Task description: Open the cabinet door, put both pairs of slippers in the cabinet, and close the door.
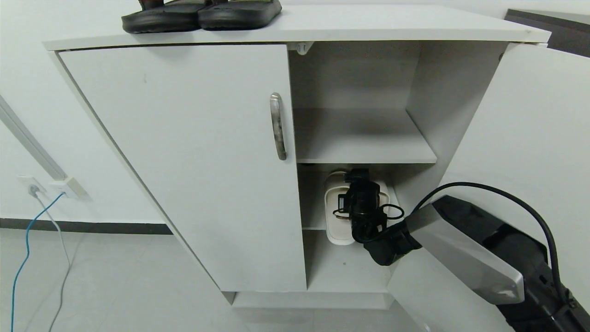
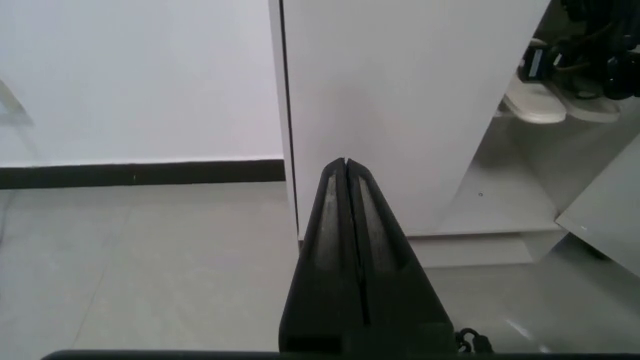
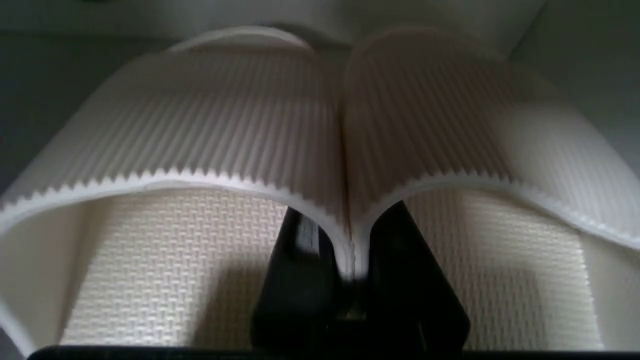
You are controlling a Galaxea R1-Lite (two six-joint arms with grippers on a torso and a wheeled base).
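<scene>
A white cabinet (image 1: 322, 27) stands with its left door (image 1: 184, 161) closed and its right door (image 1: 530, 138) swung wide. A pair of black slippers (image 1: 203, 16) lies on the cabinet top at the left. In the lower compartment, under the middle shelf (image 1: 359, 138), my right gripper (image 1: 357, 184) is shut on a pair of white slippers (image 1: 335, 226), pinching their two inner walls (image 3: 340, 130) together. The slippers rest at or just above the compartment's floor. My left gripper (image 2: 345, 175) is shut on nothing, out in front of the cabinet's closed door.
A metal handle (image 1: 277, 127) runs down the closed door's right edge. A wall socket (image 1: 32, 189) with a blue and a grey cable sits at the left above the dark skirting. Bare tiled floor (image 1: 115, 276) lies in front of the cabinet.
</scene>
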